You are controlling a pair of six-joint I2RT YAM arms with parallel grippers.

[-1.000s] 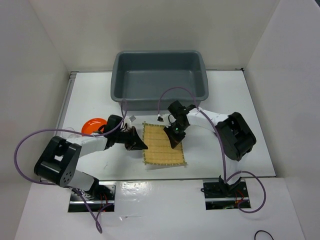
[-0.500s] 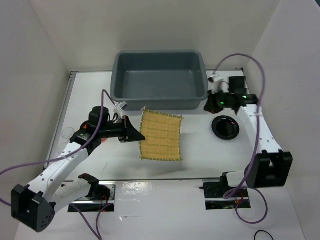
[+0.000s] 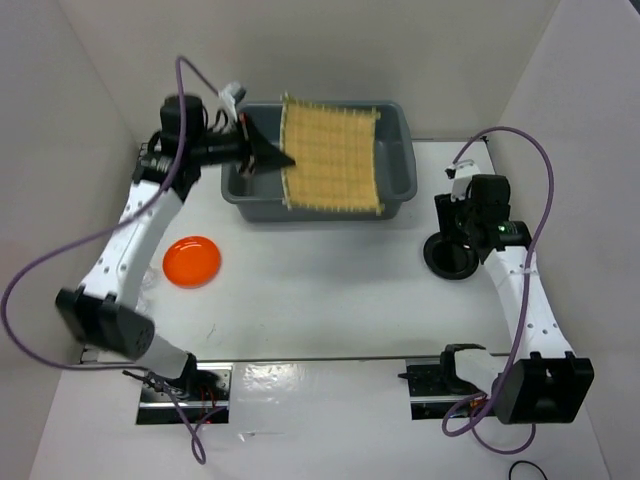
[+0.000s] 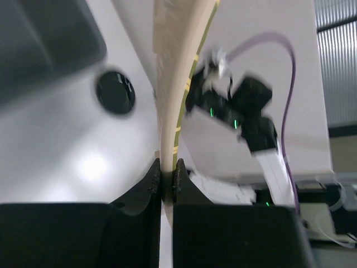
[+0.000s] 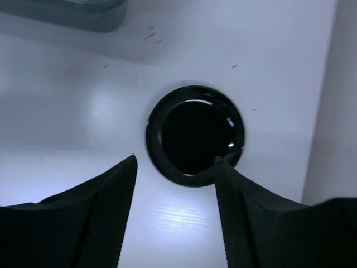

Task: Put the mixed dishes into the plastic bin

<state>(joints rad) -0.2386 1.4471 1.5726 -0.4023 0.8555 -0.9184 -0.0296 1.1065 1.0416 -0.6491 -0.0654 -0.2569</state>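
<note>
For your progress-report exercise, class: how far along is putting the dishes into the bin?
Done: nothing shows inside the plastic bin, though the yellow mat hides most of it. In hand: the left gripper, jaws shut on that mat, holds it above the bin. Left: the black dish, under the open right gripper, and the orange plate lie on the table.

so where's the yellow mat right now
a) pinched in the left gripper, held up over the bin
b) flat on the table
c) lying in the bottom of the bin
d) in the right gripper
a: the left gripper is shut on one edge of the yellow mat, which in the top view hangs in the air across the bin.
</note>
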